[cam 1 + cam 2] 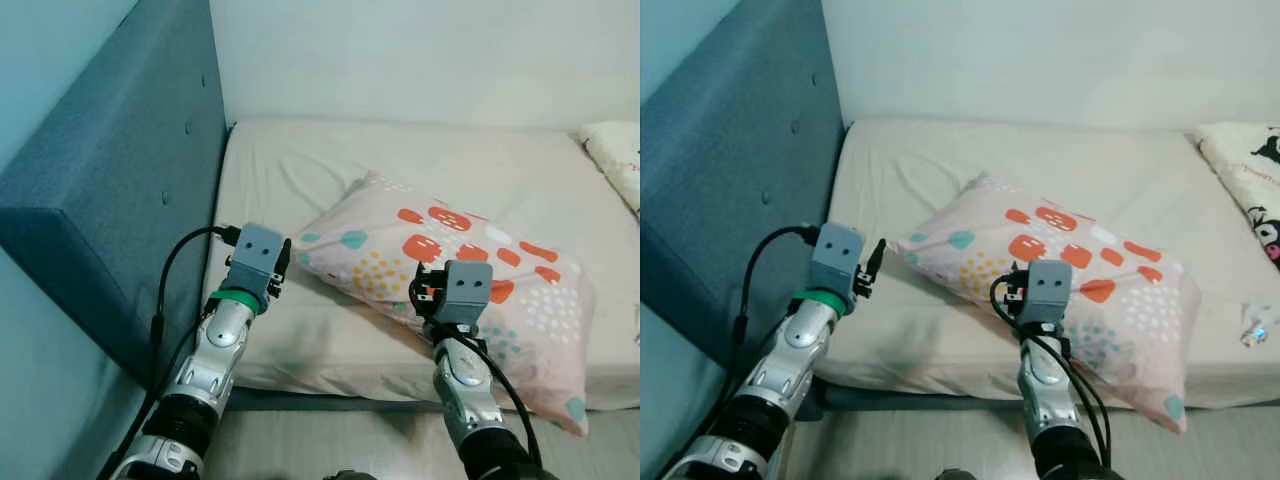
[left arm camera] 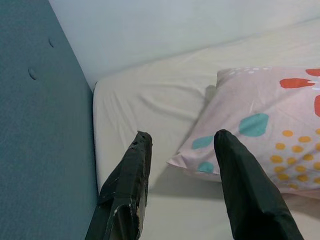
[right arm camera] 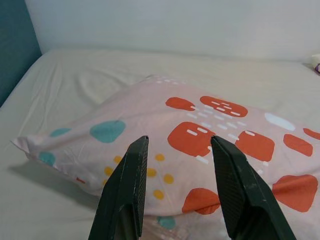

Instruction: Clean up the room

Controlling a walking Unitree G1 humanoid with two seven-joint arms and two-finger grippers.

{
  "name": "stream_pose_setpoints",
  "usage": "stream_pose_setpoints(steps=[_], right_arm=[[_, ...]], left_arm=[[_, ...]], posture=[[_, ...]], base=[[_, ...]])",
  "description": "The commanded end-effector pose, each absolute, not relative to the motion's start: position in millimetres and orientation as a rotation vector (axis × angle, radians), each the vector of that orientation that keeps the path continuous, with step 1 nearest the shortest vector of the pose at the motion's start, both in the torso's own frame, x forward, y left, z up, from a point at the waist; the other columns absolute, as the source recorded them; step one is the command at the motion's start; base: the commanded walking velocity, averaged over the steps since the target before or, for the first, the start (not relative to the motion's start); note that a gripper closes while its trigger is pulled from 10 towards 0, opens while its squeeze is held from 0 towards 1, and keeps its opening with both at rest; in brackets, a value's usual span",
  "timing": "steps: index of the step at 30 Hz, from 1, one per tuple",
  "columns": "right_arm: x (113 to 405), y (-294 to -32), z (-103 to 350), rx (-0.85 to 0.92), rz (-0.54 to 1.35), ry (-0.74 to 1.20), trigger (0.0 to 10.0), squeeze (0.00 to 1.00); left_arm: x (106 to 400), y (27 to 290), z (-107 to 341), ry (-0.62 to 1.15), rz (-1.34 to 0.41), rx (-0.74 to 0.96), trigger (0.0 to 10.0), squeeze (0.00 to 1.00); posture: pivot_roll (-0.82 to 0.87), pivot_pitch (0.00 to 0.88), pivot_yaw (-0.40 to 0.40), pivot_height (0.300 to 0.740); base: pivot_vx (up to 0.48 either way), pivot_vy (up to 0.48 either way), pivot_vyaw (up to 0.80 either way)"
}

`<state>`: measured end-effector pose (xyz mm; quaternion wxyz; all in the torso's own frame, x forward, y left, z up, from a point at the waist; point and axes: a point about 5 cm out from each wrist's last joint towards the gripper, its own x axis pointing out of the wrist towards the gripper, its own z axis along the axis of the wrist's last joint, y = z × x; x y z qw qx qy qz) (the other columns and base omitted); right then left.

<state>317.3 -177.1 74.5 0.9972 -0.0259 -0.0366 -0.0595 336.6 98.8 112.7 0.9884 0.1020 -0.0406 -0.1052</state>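
My left gripper [image 2: 182, 145] and right gripper [image 3: 179, 147] both stood wide open and empty. The patterned pillow [image 1: 450, 270] lay askew on the bed [image 1: 300, 330], its corner just ahead of my left jaws, its near edge ahead of and beneath my right jaws. I judged the tidying barely begun, the pillow not yet gripped or straightened.

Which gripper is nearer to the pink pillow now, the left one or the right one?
Right. The right gripper hangs open over the pink pillow; the left gripper, also open, is beside its corner, above the sheet.

Soft, even daylight; sharp frames; faint shadow under the pillow [image 1: 450, 290].
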Motion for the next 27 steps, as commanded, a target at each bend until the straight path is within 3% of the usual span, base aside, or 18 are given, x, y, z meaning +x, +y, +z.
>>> stream_pose_setpoints(steps=[1,15,27], right_arm=[[316,-180,71,-0.056,-0.127,-0.059,10.0,0.0],[318,-184,73,-0.059,-0.153,-0.064,10.0,0.0],[320,-207,81,-0.08,-0.231,-0.087,10.0,0.0]], left_arm=[[337,98,110,-0.069,-0.214,0.212,10.0,0.0],[337,103,111,-0.069,-0.211,0.223,10.0,0.0],[338,102,111,-0.067,-0.219,0.23,10.0,0.0]], posture=[[-0.13,0.012,0.023,0.7],[-0.12,0.015,0.034,0.645],[-0.13,0.023,0.037,0.58]], base=[[0.0,0.0,0.0],[0.0,0.0,0.0],[0.0,0.0,0.0]])
